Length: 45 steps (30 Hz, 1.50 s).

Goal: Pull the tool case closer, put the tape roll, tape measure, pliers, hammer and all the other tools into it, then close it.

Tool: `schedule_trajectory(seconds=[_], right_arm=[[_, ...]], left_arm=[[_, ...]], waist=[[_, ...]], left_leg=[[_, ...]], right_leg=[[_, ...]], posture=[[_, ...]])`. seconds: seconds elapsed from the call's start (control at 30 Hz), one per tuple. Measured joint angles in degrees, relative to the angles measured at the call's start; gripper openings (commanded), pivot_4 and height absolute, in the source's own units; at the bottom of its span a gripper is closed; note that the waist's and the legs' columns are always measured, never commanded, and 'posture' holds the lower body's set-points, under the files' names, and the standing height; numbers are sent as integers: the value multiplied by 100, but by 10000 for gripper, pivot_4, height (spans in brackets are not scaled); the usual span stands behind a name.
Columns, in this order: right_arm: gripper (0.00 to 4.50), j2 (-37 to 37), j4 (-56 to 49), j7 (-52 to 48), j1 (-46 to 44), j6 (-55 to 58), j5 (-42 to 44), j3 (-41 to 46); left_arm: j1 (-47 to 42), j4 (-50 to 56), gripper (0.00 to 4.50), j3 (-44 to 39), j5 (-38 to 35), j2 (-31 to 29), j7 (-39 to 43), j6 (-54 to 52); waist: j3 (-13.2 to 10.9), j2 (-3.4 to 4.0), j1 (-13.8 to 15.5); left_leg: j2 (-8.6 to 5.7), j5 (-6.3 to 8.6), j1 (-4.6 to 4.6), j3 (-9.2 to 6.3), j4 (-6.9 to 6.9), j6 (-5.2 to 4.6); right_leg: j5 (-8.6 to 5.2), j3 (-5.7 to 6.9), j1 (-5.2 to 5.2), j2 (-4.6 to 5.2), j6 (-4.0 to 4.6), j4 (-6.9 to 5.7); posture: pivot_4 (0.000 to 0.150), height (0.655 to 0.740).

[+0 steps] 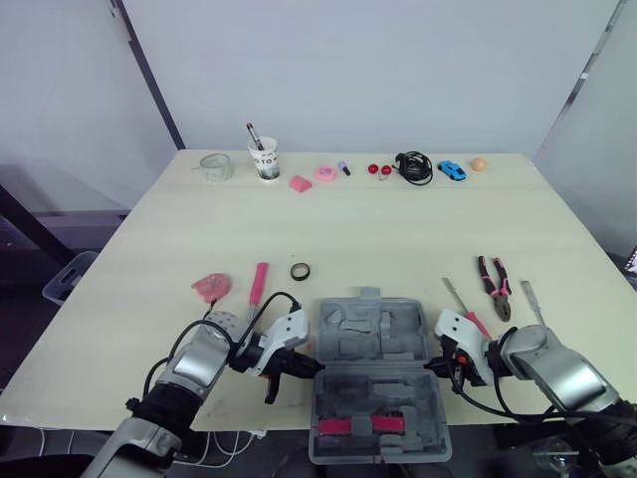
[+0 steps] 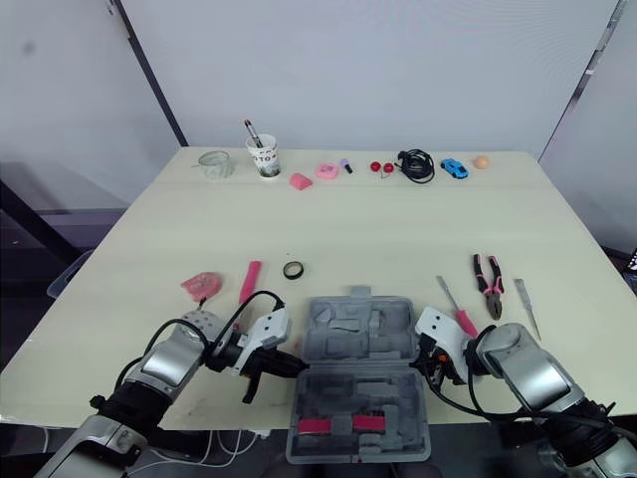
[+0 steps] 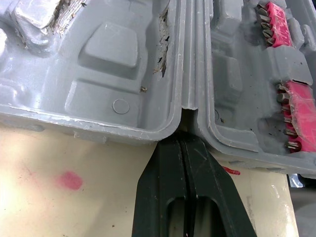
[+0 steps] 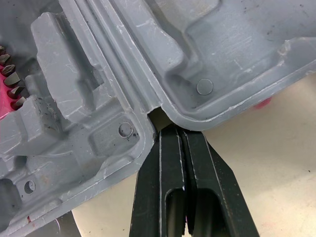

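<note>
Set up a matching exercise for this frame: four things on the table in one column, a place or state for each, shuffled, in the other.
1 tool case
2 tape roll
3 pliers
4 paper cup

a upright at the far side
b lying open, nearest the robot
c pink handles, on the case's right
d black ring just beyond the case

Pairs: 1-b, 2-d, 3-c, 4-a.

In both wrist views the tool case (image 3: 123, 74) runs off the frame edges. Upper centre of my head view, two red bits (image 1: 378, 169) are too small to name.
</note>
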<state>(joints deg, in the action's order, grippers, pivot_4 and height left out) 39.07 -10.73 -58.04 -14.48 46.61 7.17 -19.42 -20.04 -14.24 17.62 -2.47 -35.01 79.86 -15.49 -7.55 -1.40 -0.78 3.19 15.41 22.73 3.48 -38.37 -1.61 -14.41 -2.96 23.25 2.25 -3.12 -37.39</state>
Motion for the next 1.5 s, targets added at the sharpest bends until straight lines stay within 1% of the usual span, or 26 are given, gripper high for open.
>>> schedule_trajectory(seconds=[0.67, 0.87, 1.03, 1.2, 1.3, 1.37, 1.43, 1.5], right_arm=[[351, 168, 57, 160, 223, -610, -13, 14], [351, 249, 116, 351, 439, -881, 12, 268], [351, 306, 147, 467, 636, -1001, 57, 544], [351, 335, 44, 633, 970, -1037, 267, 1141], [351, 350, -3, 736, 1233, -1240, 435, 1646], [351, 271, -8, 809, 1445, -1615, 541, 2054], [351, 150, 1, 896, 1778, -2235, 673, 2628], [351, 11, 40, 979, 2030, -2663, 775, 3056]], left_arm=[[-13, -91, 0, 39, -7, 12, -95, 113], [32, -87, 0, 37, -82, -50, -116, 140], [156, -1, 0, -41, -205, -221, -145, 137], [444, 266, 0, -298, -449, -344, -350, -156], [745, 566, 0, -673, -669, -385, -714, -457], [1050, 947, 0, -1034, -841, -455, -925, -562], [1518, 1434, 0, -1623, -1178, -483, -1152, -590], [1802, 1712, 0, -2096, -1481, -467, -1329, -615]], waist=[[14, -1, 13], [15, -2, -1], [14, -1, -4], [11, 1, -6], [6, -2, 1], [3, -7, 3], [1, -7, 10], [0, -8, 22]], left_leg=[[0, 0, 0, 2, 0, 0], [0, 0, -1, 2, 0, 0], [2, 0, -1, 1, 1, 0], [4, 0, 1, 2, 3, 0], [4, 0, 7, 4, 3, 0], [6, 0, 15, 3, 3, 0], [8, 0, 17, 3, 6, 1], [8, 0, 17, 5, 6, 1]], right_leg=[[-1, -1, 0, 0, 1, 0], [-1, -2, 0, 0, 1, 0], [-1, -2, 0, -1, 2, 0], [-2, -3, 5, -1, 2, -1], [-1, -4, 10, 0, 1, -2], [-1, -5, 15, 0, 0, -2], [-1, -7, 18, 3, 0, 1], [-1, -5, 17, 4, 0, 1]], posture=[[1500, 7400], [1500, 7400], [1500, 7400], [1500, 7400], [1500, 7400], [1500, 7400], [1500, 7400], [1500, 7400]])
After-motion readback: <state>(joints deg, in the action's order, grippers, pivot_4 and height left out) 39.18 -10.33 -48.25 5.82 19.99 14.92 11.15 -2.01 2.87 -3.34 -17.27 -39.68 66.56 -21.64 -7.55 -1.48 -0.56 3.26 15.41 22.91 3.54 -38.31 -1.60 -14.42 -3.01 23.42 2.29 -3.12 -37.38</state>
